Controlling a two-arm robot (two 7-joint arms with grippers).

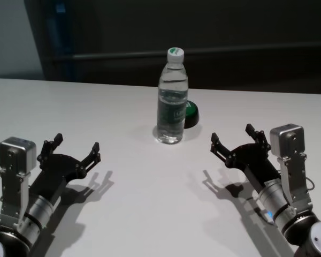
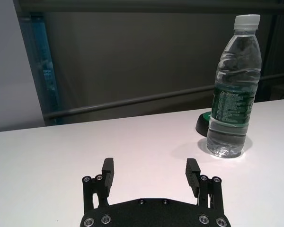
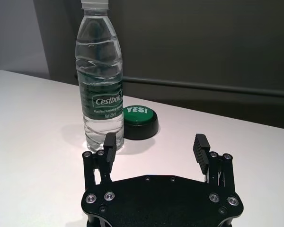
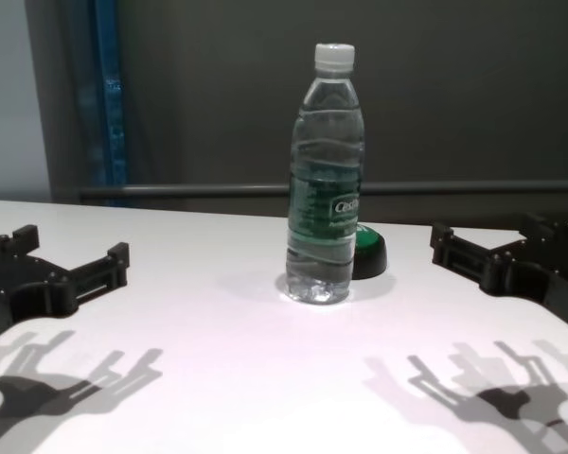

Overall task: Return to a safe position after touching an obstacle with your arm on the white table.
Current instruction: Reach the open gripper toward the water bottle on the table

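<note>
A dark wall stands behind the big white counter (image 1: 150,214). The left hand (image 1: 76,148) and right hand (image 1: 232,140) hover low, wide open, holding nothing. Between them, farther back, stands the clear water bottle (image 1: 172,101), touching neither. Its green label reads "Cestbon". The green button (image 3: 140,121) behind says "YES!".

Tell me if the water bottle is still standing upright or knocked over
Upright. The water bottle stands on its base on the white table, cap on top, beside the green button.
</note>
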